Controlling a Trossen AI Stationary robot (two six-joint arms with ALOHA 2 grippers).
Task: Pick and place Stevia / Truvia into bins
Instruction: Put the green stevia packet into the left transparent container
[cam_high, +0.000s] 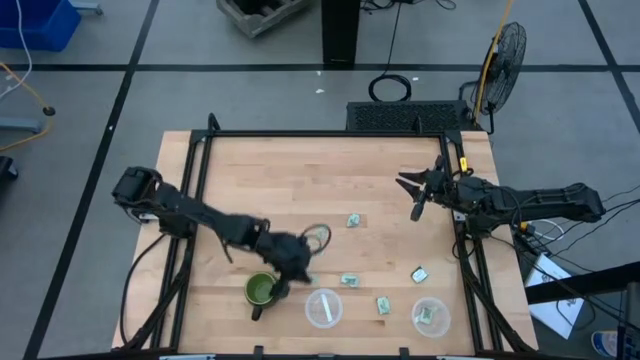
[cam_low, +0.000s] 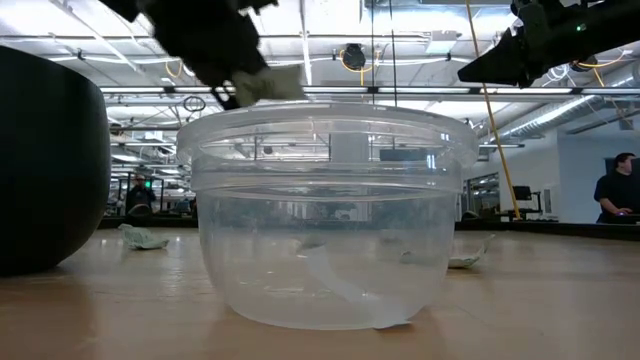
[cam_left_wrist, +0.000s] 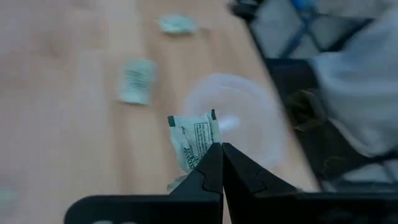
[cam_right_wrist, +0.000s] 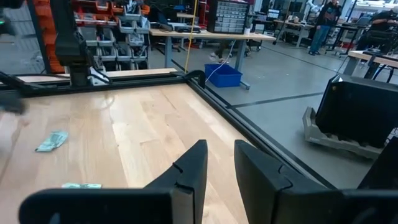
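Observation:
My left gripper (cam_high: 298, 266) hovers over the table's near middle, between the dark green mug (cam_high: 262, 290) and a clear cup (cam_high: 323, 307), and is shut on a pale green-white sweetener packet (cam_left_wrist: 194, 142). In the low view the packet (cam_low: 268, 85) hangs above that cup's rim (cam_low: 325, 120). One packet lies inside this cup. A second clear cup (cam_high: 431, 316), near the right corner, also holds a packet. Loose packets (cam_high: 353, 220) (cam_high: 349, 280) (cam_high: 383, 305) (cam_high: 420, 273) lie flat on the wood. My right gripper (cam_high: 418, 195) waits open above the table's right side. My left gripper (cam_left_wrist: 219, 148) pinches the packet between its two fingertips at one end (cam_left_wrist: 204, 154), coming from above at a slant. The rest of the slightly crumpled packet sticks out past the fingertips. It is lifted clear of the table, just beyond the clear cup's far rim.
The dark green mug (cam_low: 45, 160) stands close by the left gripper, on its left. A black frame rail (cam_high: 200, 180) runs round the table top. Bare wood lies across the table's far half (cam_high: 300, 170). A fan and cables stand beyond the far edge.

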